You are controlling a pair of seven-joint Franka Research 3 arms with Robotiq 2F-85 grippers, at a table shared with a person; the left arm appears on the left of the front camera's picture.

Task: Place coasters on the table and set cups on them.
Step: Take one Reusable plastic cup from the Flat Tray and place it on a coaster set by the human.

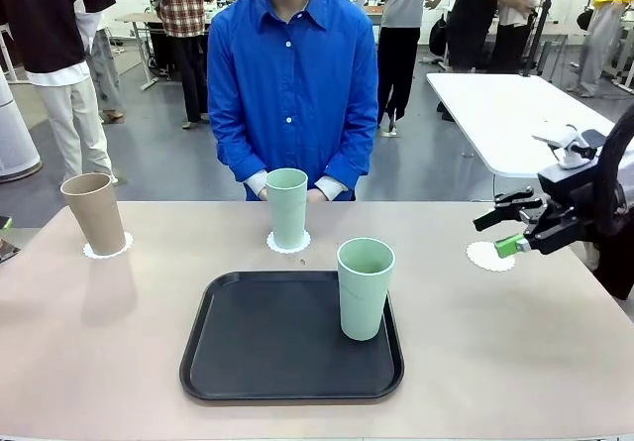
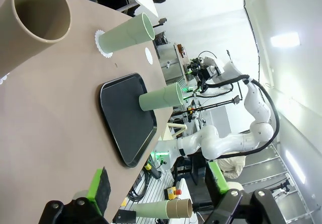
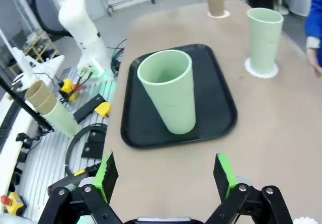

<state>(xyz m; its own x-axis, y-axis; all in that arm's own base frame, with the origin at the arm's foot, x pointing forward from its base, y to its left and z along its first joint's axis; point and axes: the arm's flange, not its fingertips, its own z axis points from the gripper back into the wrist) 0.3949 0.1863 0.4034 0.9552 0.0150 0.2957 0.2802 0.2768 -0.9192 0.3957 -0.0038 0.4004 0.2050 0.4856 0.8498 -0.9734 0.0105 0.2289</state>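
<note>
A tan cup (image 1: 94, 213) stands on a coaster (image 1: 107, 252) at the far left of the table (image 1: 99, 362). One mint cup (image 1: 287, 206) stands on a coaster (image 1: 288, 244) at the middle, in front of the person. The other mint cup (image 1: 365, 288) stands upright on the black tray (image 1: 248, 362), near its right edge. A bare coaster (image 1: 488, 256) lies at the right. My right gripper (image 1: 495, 233) hangs open well above the table, holding nothing. In the right wrist view, the right gripper (image 3: 166, 176) faces the tray's cup (image 3: 171, 95). My left gripper (image 2: 158, 181) is open and empty beside the tan cup (image 2: 35, 22).
The person in a blue shirt (image 1: 292, 74) stands at the far edge with both hands resting behind the middle cup. A white table (image 1: 505, 104) stands at the back right. The left arm (image 3: 80, 27) rises beyond the table's left edge.
</note>
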